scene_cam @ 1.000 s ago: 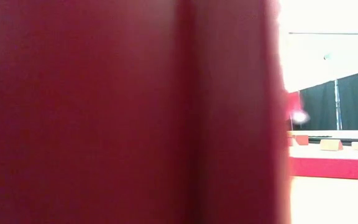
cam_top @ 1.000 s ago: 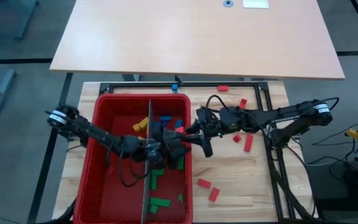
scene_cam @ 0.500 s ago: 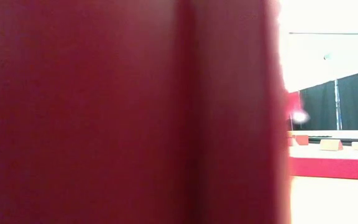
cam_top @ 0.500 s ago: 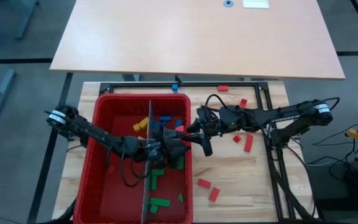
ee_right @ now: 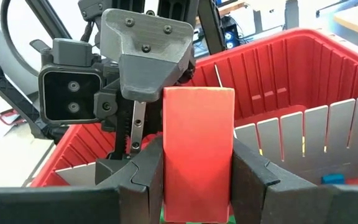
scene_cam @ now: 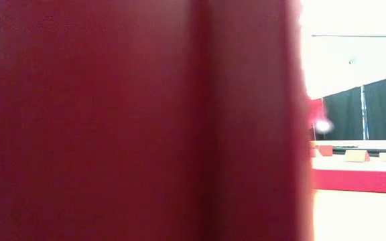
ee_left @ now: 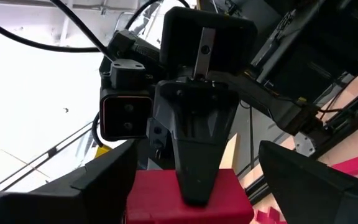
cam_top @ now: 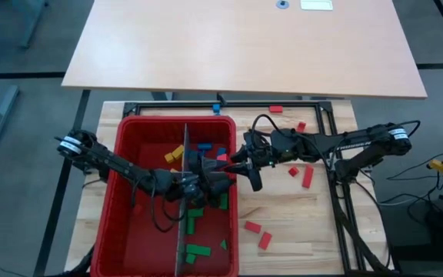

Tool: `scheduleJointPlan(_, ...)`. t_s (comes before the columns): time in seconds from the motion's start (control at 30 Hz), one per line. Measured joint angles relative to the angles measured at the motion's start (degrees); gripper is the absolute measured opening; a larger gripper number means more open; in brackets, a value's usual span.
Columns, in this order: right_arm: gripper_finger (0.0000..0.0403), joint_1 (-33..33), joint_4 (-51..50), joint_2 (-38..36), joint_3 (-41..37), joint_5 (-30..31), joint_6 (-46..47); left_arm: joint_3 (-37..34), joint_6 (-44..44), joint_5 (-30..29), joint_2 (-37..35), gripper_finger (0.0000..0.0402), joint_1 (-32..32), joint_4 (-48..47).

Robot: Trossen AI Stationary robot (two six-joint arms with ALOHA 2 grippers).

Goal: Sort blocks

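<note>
held block: red block (ee_right: 198, 152), upright, over the bin's right edge
loose blocks: red ones (cam_top: 307, 177) scattered near the table's right edge

- A big red bin (cam_top: 129, 231) sat on the wooden desk (cam_top: 298, 223).
- A grey slotted divider (cam_top: 181, 238) stood upright inside the bin.
- A larger pale table (cam_top: 244, 46) stood behind.

The right gripper (ee_right: 197, 171) clamps a red block (ee_right: 198, 152) upright between its two dark fingers (ee_right: 146, 175). Just beyond the block, the left gripper (ee_right: 143, 59) faces it, a grey finger touching the block's top corner. Behind both stands the red bin (ee_right: 272, 68), with grey slotted panels (ee_right: 303, 137) inside and a blue block (ee_right: 332, 179) low among them.
</note>
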Motion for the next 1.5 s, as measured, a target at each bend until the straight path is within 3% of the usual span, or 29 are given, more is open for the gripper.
scheduleJointPlan(0.33,0.0111,0.00,-0.30,-0.13,0.00,-0.10,1.02,-0.09,-2.08,-1.24,0.07,0.0377,0.11,-0.29)
scheduleJointPlan(0.53,0.0111,0.00,0.16,-0.19,0.00,-0.33,1.19,-0.20,-0.89,-2.51,0.13,0.0384,0.22,1.49)
scheduleJointPlan(0.7,0.0111,0.68,2.57,-0.89,0.42,-5.46,1.09,-0.48,0.38,-8.74,0.28,0.0384,1.33,2.06)
scheduleJointPlan(1.5,0.0111,0.44,1.41,-0.37,0.13,-2.55,0.66,-0.29,-2.11,-2.91,0.51,0.0378,2.08,3.64)
